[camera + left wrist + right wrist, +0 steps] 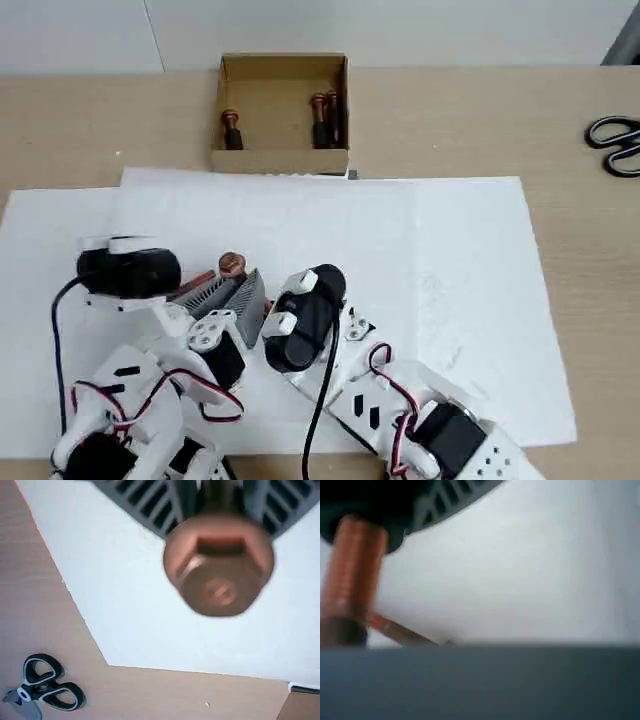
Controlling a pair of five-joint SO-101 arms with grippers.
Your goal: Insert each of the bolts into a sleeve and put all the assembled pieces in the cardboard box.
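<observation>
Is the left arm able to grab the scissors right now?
Probably not. The left gripper is shut on a bolt, so it has no free grip, and the scissors lie far away at the edge of the table.

Cardboard box (280, 160), open-topped, contains copper assembled pieces (325, 120) lying near both side walls. Hex-headed copper bolt (232, 265) well apart, beyond the box's front wall.

The cardboard box (280, 160) stands on the tabletop (450, 110) just beyond the paper sheet (450, 300), with assembled pieces (320, 120) inside. Scissors (615, 145) lie far right. Over the sheet's near left, the left tool (228, 282) holds a bolt (232, 265), with the right tool (255, 298) just beside it.
</observation>
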